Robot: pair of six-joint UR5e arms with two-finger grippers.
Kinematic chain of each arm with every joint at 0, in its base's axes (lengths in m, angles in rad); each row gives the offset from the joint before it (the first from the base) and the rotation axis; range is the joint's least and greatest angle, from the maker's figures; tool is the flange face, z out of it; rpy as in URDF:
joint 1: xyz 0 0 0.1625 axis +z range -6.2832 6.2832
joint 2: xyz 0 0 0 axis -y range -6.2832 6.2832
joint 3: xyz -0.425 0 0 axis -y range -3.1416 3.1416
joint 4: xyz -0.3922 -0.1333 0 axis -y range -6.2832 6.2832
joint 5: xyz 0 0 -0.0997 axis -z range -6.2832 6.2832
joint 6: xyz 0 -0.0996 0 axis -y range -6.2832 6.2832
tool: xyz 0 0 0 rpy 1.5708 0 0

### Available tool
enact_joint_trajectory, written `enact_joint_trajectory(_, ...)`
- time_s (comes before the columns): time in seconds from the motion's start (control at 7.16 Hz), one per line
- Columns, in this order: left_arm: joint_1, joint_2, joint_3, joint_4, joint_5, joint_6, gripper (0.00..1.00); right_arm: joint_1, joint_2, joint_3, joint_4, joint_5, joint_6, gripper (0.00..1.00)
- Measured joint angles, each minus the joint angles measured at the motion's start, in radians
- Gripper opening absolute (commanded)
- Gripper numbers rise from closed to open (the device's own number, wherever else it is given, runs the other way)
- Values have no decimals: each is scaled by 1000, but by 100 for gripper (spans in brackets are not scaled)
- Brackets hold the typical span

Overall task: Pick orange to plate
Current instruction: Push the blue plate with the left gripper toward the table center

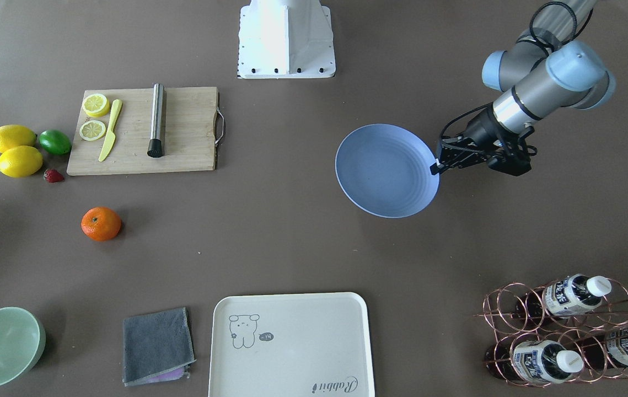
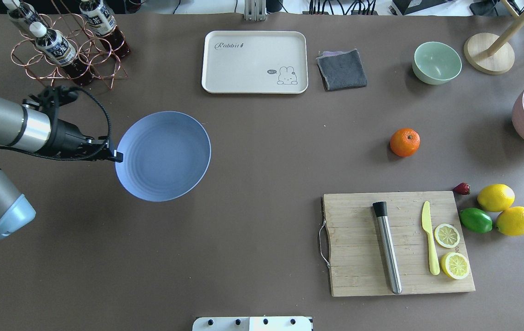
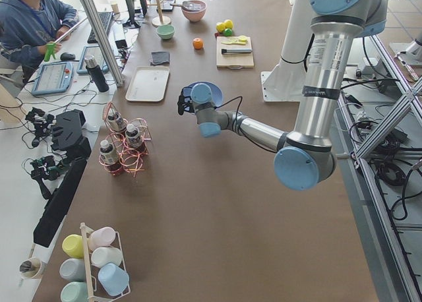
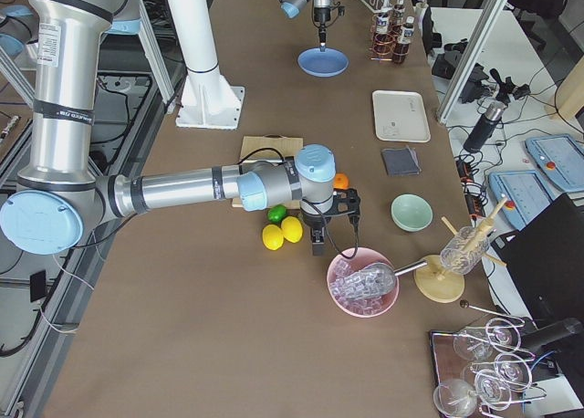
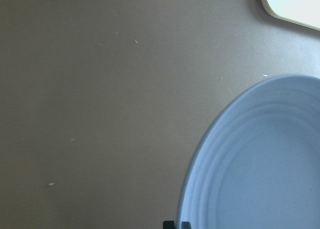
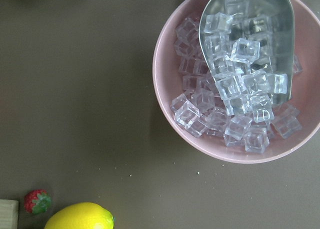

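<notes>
The orange (image 2: 405, 142) sits alone on the brown table, beyond the cutting board; it also shows in the front view (image 1: 101, 223). The blue-lavender plate (image 2: 165, 156) is held up empty above the far side of the table. My left gripper (image 2: 117, 156) is shut on the plate's rim, and its dark fingertips (image 5: 168, 224) straddle that rim (image 5: 200, 159) in the left wrist view. My right gripper (image 4: 317, 246) shows in the right side view, pointing down between the lemons and a pink bowl, a little short of the orange (image 4: 340, 181); I cannot tell whether it is open or shut.
A cutting board (image 2: 358, 271) carries a metal muddler, a yellow knife and lemon slices. Two lemons (image 2: 496, 197), a lime and a strawberry lie beside it. A pink bowl of ice (image 6: 165, 64), green bowl (image 2: 436, 62), grey cloth, cream tray (image 2: 255, 62) and bottle rack (image 2: 59, 50) stand around.
</notes>
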Motion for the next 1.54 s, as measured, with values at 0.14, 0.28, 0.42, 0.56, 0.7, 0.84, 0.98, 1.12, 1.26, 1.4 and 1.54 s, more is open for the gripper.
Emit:
enact_joint_trajectory(0.14,72,-77,7,85,76,-18,0,0,0,-1,0,1,0,100)
enact_joint_trajectory(0.28,126,-147,31,135,136,-32,0,0,2,-3,-1,1,0,100)
enact_joint_trajectory(0.42,160,-212,71,157,174,-51,0,0,4,-5,-1,1,0,100)
enact_joint_trajectory(0.56,177,-259,111,165,192,-66,0,0,6,-6,-1,1,0,100)
enact_joint_trajectory(0.7,185,-283,138,167,201,-73,0,0,7,-7,-1,2,-1,100)
enact_joint_trajectory(0.84,186,-292,151,168,209,-74,98,0,8,-7,-1,3,-1,100)
enact_joint_trajectory(0.98,185,-295,155,167,217,-72,98,0,10,-7,0,3,-1,100)
enact_joint_trajectory(1.12,179,-294,150,167,219,-69,98,0,15,-7,-1,4,-1,100)
enact_joint_trajectory(1.26,159,-285,139,174,203,-68,98,-6,25,-7,-5,6,7,100)
enact_joint_trajectory(1.4,114,-266,127,189,154,-51,96,-28,48,-7,-10,5,44,100)
enact_joint_trajectory(1.54,56,-236,111,205,90,-14,97,-71,84,-8,-14,-1,118,100)
